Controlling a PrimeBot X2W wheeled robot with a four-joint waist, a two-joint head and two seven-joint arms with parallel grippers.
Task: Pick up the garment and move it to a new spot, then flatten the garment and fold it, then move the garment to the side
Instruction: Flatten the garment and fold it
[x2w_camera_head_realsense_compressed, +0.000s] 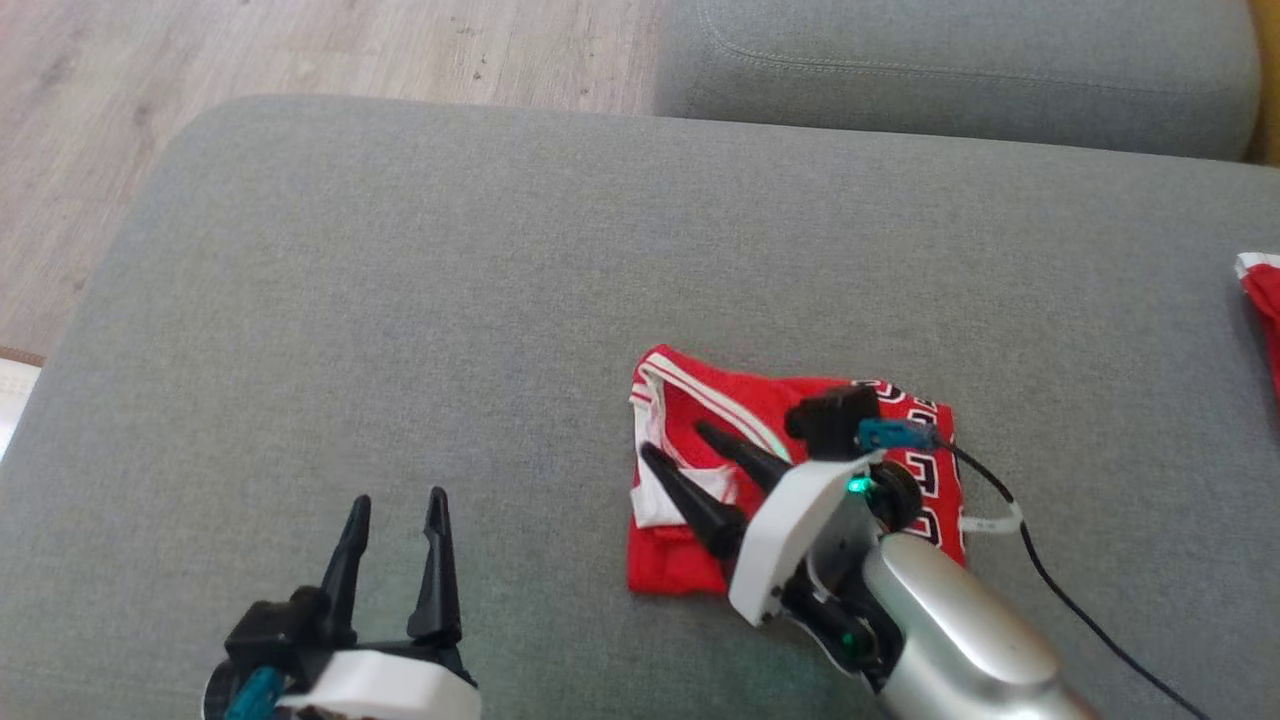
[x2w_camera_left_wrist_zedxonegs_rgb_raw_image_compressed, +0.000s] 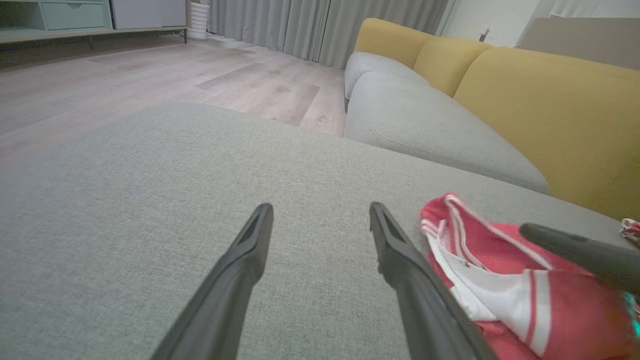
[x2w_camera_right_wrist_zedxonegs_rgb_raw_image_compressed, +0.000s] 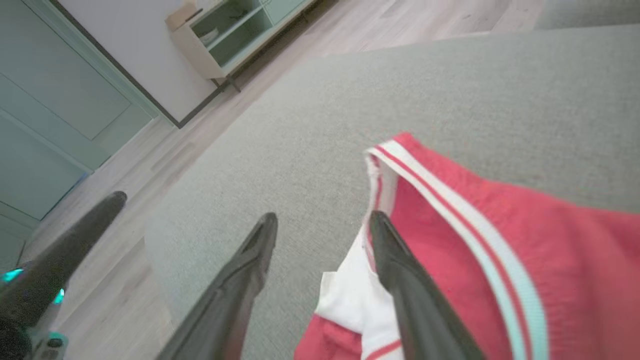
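Observation:
The garment (x2w_camera_head_realsense_compressed: 700, 400) is a red piece with white stripes and black-and-white lettering, folded into a rough square on the grey sofa cushion (x2w_camera_head_realsense_compressed: 400, 300). Over its left half hovers my right gripper (x2w_camera_head_realsense_compressed: 680, 445), fingers spread and nothing between them; in the right wrist view the right gripper (x2w_camera_right_wrist_zedxonegs_rgb_raw_image_compressed: 322, 222) has one finger over the white lining of the garment (x2w_camera_right_wrist_zedxonegs_rgb_raw_image_compressed: 475, 240) and the other over bare cushion. Low at the left, my left gripper (x2w_camera_head_realsense_compressed: 398, 498) stands open over the cushion, apart from the cloth. The left wrist view shows the left gripper (x2w_camera_left_wrist_zedxonegs_rgb_raw_image_compressed: 320, 212) beside the garment (x2w_camera_left_wrist_zedxonegs_rgb_raw_image_compressed: 500, 260).
Another red and white cloth (x2w_camera_head_realsense_compressed: 1262, 290) lies at the cushion's right edge. A second grey seat (x2w_camera_head_realsense_compressed: 950, 70) sits behind, with yellow backrests (x2w_camera_left_wrist_zedxonegs_rgb_raw_image_compressed: 550, 100). Wooden floor (x2w_camera_head_realsense_compressed: 300, 50) lies beyond the cushion's far left edge. A black cable (x2w_camera_head_realsense_compressed: 1060, 590) trails from my right wrist.

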